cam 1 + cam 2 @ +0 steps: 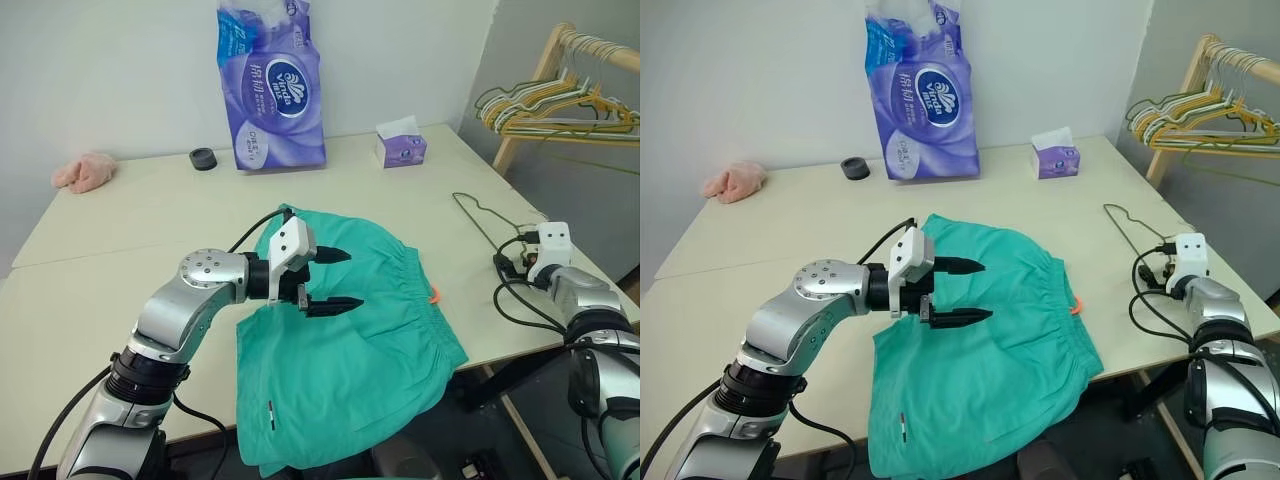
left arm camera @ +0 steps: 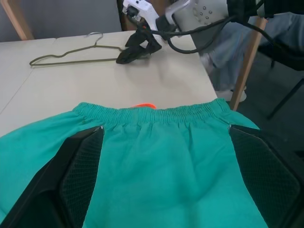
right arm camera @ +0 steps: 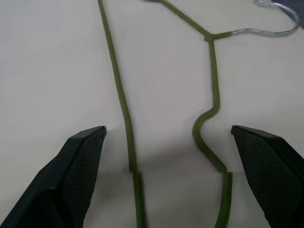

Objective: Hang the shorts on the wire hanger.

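The teal-green shorts (image 1: 350, 340) lie flat on the table (image 1: 120, 290), their near side hanging over the front edge. The gathered waistband (image 2: 156, 113) faces right, with an orange tag (image 1: 435, 294) beside it. My left gripper (image 1: 355, 278) hovers open well above the middle of the shorts, pointing right, with nothing between its fingers. The wire hanger (image 2: 76, 61) lies flat near the table's right edge, clear of the shorts. My right gripper (image 3: 168, 129) stands open at the hanger's near end. In the right wrist view, two strands of the olive wire (image 3: 122, 102) run between its fingers, untouched.
A purple pack of tissue rolls (image 1: 270, 85), a small tissue box (image 1: 401, 145), a black ring (image 1: 203, 158) and a pink cloth (image 1: 85, 172) sit along the back of the table. A wooden rack (image 1: 545, 75) with several hangers stands beyond the right edge.
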Controlling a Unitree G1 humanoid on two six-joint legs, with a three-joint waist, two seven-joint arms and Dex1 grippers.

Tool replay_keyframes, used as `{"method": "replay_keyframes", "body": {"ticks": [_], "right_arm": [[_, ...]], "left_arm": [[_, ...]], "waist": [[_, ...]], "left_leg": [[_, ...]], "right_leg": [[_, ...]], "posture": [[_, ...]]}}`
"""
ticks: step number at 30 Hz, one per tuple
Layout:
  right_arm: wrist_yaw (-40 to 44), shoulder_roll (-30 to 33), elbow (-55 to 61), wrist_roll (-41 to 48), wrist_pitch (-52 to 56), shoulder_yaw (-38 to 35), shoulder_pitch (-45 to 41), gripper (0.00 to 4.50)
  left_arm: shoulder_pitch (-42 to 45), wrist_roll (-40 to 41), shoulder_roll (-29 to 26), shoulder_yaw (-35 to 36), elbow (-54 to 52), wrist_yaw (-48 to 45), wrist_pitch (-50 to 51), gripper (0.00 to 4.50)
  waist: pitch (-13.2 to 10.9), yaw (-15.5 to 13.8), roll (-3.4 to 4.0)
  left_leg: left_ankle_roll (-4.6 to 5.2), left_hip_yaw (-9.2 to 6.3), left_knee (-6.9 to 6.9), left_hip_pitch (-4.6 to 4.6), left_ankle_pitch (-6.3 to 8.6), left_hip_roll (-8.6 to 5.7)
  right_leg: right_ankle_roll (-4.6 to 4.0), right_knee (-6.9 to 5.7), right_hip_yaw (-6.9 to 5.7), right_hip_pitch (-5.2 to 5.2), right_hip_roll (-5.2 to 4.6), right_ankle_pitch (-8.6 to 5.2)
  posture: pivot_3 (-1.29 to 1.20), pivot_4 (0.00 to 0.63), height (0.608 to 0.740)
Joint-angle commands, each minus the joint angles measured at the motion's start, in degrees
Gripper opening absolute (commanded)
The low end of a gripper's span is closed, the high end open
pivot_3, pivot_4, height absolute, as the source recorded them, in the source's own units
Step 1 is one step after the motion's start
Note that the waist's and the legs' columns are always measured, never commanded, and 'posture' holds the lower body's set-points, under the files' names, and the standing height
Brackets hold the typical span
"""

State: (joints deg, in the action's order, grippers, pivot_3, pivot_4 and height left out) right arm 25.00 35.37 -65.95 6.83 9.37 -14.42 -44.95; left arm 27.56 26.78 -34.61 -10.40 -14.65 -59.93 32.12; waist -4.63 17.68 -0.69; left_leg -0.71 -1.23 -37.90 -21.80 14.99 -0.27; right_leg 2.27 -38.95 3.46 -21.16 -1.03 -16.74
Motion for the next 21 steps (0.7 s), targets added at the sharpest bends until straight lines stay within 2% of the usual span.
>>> {"method": "replay_keyframes", "body": {"ticks": [1, 5, 16, 19, 21], "right_arm": [[-0.5, 1.4, 2.9, 2.0, -0.7, -2.2, 0.1, 4.50], [-0.1, 1.8, 3.6, 2.9, -1.0, -3.4, 1.2, 4.50], [-4.3, 2.9, -0.3, -1.1, 4.3, -0.5, 0.9, 4.50], [-2.9, 2.6, -0.4, -2.2, 6.2, 1.1, 0.5, 3.91], [-2.5, 2.2, -0.6, -2.3, 8.1, 1.7, -0.1, 3.29]], "left_arm": [[0.0, 1.5, -0.6, 1.8, -2.5, -0.7, -0.1, 4.44], [-0.1, 1.4, -0.8, 1.7, -2.5, -1.1, -0.4, 4.44], [-0.4, 1.2, -0.9, 1.4, -2.9, -1.1, -0.5, 4.44], [-0.4, 1.0, -0.8, 1.3, -2.7, -1.0, -0.7, 4.50], [-0.6, 0.9, -0.7, 1.3, -2.6, -1.0, -0.9, 4.50]], "waist": [[0.0, 0.0, 0.00], [0.0, 0.0, 0.00], [0.0, 0.0, 0.00], [0.0, 0.0, -0.01], [0.0, -0.1, -0.01]], "left_leg": [[0.00, 0.00, 0.00, 0.00, 0.00, 0.01], [0.00, -0.01, 0.01, 0.00, 0.00, 0.00], [0.01, 0.04, 0.00, 0.01, 0.00, -0.01], [0.01, 0.04, 0.01, 0.02, 0.00, 0.00], [0.01, 0.03, -0.01, 0.02, 0.00, 0.00]], "right_leg": [[0.00, 0.00, 0.00, 0.00, 0.00, 0.00], [0.00, 0.00, -0.01, 0.00, 0.01, 0.00], [0.01, 0.00, 0.04, 0.00, 0.00, -0.01], [0.01, 0.00, 0.03, 0.01, 0.01, -0.01], [0.01, 0.01, 0.03, 0.03, 0.01, -0.01]], "posture": [[-0.29, 0.042, 0.740], [-0.29, 0.043, 0.740], [-0.29, 0.049, 0.740], [-0.29, 0.050, 0.740], [-0.29, 0.050, 0.740]]}}
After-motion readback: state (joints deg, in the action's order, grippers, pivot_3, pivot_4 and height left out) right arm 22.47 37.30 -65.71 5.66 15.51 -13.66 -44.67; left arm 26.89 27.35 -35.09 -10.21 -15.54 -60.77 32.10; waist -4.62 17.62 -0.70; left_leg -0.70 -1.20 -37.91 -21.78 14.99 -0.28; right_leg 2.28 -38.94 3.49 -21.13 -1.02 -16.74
